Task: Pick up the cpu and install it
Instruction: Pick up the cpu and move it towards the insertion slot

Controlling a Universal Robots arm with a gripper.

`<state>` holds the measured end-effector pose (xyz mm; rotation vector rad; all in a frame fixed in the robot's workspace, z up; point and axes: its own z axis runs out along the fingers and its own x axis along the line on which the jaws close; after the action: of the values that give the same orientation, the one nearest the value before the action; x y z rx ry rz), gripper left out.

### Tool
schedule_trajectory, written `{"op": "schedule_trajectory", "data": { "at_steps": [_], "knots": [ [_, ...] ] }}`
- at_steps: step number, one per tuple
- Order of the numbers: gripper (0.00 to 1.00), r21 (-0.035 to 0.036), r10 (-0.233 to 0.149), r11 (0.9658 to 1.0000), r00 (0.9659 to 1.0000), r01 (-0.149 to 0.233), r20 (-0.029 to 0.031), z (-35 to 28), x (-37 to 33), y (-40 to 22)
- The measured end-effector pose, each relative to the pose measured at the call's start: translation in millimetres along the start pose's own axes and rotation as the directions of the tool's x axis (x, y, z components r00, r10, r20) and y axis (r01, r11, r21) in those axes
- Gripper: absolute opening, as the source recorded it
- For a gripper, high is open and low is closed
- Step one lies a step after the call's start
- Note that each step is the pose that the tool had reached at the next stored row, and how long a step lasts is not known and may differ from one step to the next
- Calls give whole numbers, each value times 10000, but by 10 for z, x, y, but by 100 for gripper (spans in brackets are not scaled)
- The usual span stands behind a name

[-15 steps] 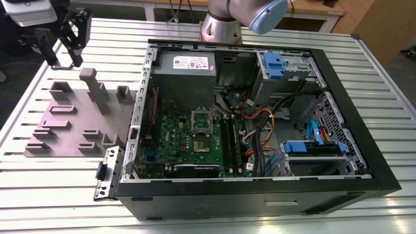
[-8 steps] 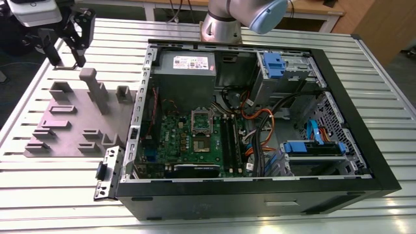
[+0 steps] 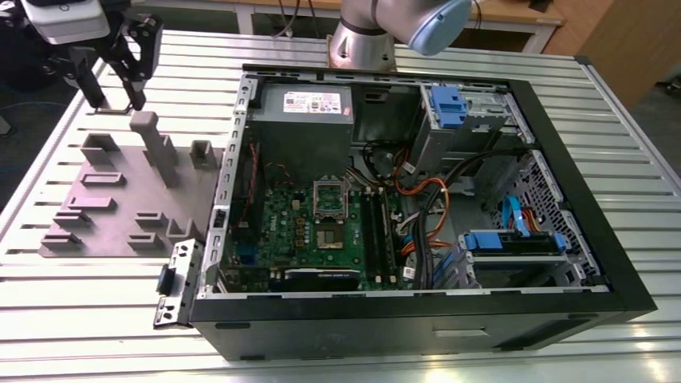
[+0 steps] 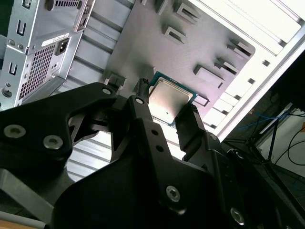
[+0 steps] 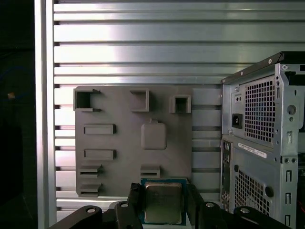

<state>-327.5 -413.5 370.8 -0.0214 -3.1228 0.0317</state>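
The end effector (image 5: 163, 193) grips the cpu (image 5: 163, 206) near the grey fixture plate (image 5: 119, 143)

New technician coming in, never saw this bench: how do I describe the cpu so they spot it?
Find the grey moulded fixture plate beside the open black computer case. Near it hangs the black hand, gripping a small square chip. Its silver top and green rim set it apart from the plate's grey blocks.

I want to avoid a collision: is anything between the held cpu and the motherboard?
Yes. The gripper holds the cpu over the grey plate, outside the case. The case wall stands between it and the motherboard, with the plate's tall post close by. Above the wall nothing visible blocks.
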Motion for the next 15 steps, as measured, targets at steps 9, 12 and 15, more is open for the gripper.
{"op": "schedule_trajectory", "data": {
  "at_steps": [9, 12, 15],
  "knots": [
    [47, 0, 0, 10000, 10000, 0, 0, -1, -67, 1],
    [47, 0, 0, 10000, 10000, 0, 0, -2, -96, 1],
    [47, -1, 0, 10000, 10000, 0, 1, -2, -124, 2]
  ]
}}
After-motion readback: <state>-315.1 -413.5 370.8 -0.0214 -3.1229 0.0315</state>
